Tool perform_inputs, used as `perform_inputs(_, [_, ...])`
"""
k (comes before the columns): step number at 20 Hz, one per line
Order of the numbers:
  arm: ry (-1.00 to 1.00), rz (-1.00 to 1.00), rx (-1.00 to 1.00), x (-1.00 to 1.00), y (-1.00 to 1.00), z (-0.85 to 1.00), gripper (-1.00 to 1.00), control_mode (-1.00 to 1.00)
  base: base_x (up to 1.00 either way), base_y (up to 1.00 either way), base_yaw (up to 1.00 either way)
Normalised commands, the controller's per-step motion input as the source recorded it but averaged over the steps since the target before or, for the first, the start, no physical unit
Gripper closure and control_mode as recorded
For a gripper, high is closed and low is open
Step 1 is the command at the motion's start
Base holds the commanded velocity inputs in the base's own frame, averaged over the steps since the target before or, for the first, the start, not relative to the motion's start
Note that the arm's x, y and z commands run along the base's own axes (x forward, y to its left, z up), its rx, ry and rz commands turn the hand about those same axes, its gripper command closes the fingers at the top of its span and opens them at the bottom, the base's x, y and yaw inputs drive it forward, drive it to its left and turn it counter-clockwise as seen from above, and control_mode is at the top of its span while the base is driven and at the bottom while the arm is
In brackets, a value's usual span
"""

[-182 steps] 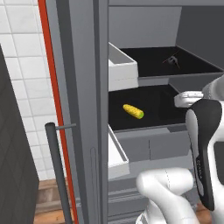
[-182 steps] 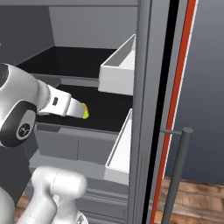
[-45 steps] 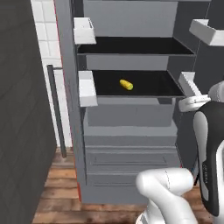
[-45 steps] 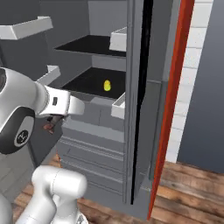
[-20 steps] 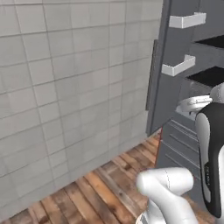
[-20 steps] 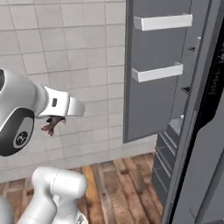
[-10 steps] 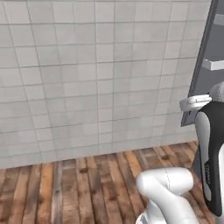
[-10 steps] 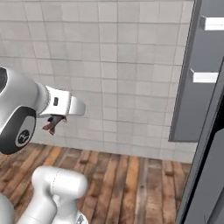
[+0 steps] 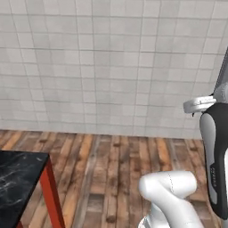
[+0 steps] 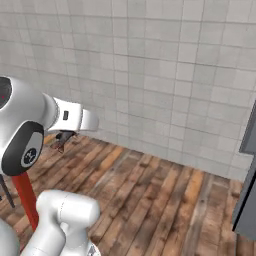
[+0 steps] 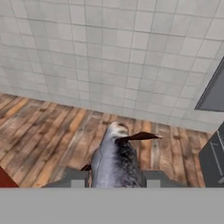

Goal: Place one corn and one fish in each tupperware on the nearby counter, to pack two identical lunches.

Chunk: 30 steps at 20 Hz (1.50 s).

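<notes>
In the hand view a dark grey fish [image 11: 116, 157] with a reddish fin sticks out forward between my fingers. My gripper [image 11: 114, 178] is shut on it. The right base view shows the gripper [image 10: 63, 138] hanging under the white wrist, with the dark fish [image 10: 61, 140] as a small shape in it, above the wooden floor. The gripper's hand shows at the right edge of the left base view, the gripper [image 9: 195, 113] just under it. A corner of the black marble counter [image 9: 17, 177] on a red cabinet front [image 9: 51, 192] shows at lower left. The corn and the tupperware are out of view.
A pale tiled wall [image 9: 111, 67] stands straight ahead over a wooden plank floor [image 9: 111, 164]. The grey fridge door [image 10: 248, 185] edges in at the right, and also shows as fridge door [image 11: 213, 91] in the hand view. A red cabinet edge [image 10: 23, 198] rises beside the arm.
The whole picture has swung away from the fridge to the tiled wall as the base turns. The counter corner has come into the left base view. The gripper still holds the fish.
</notes>
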Motion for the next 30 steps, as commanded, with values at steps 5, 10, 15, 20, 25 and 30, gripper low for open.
perform_inputs(5, [0.00, 0.00, 0.00, 0.00, 0.00, 0.00, 1.00, 1.00, -1.00, 0.24, 0.26])
perform_inputs(10, [0.00, 0.00, 0.00, 0.00, 0.00, 0.00, 1.00, 1.00, -1.00, 0.42, 0.03])
perform_inputs(15, [0.00, 0.00, 0.00, 0.00, 0.00, 0.00, 1.00, 1.00, -1.00, 0.54, -0.10])
perform_inputs(20, [0.00, 0.00, 0.00, 0.00, 0.00, 0.00, 1.00, 1.00, -1.00, 0.68, -0.24])
perform_inputs(25, [0.00, 0.00, 0.00, 0.00, 0.00, 0.00, 1.00, 1.00, -0.74, 0.91, -0.27])
perform_inputs(30, [0.00, 0.00, 0.00, 0.00, 0.00, 0.00, 1.00, 1.00, -0.43, 0.97, -0.24])
